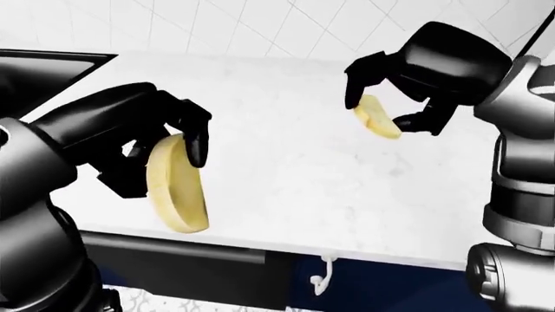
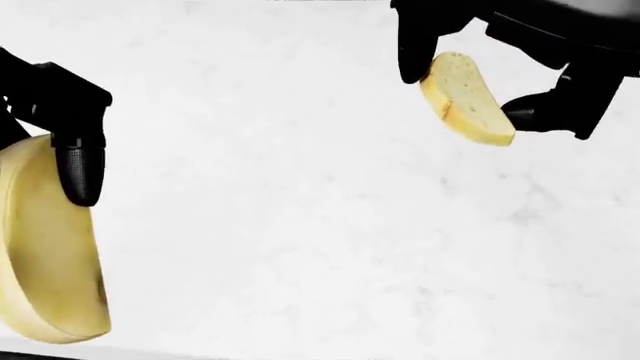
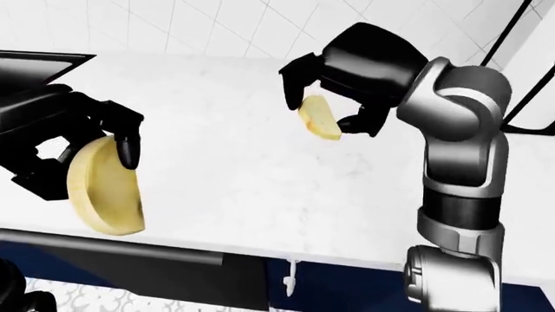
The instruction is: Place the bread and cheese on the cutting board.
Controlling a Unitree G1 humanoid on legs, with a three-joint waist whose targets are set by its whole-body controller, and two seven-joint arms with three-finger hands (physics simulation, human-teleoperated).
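Above a white marble counter (image 3: pixel 234 175), the robot's left hand (image 3: pixel 65 140) grips a large pale-yellow half-round of cheese (image 3: pixel 106 186) at the left of the right-eye view, black fingers (image 3: pixel 128 151) closed over its upper edge while the piece hangs on edge, its lower end near the counter's bottom rim. At upper centre the right hand (image 3: pixel 334 97), on a grey jointed arm (image 3: pixel 460 162) rising from the lower right, pinches a small slice of bread (image 3: pixel 318 118) between its fingers, held clear of the surface and well apart from the cheese. White tiled wall (image 3: pixel 216 26) runs along the top, a black surface (image 3: pixel 34 68) cuts in at the upper left, and dark cabinet fronts with a white hook (image 3: pixel 291 281) sit below the counter.
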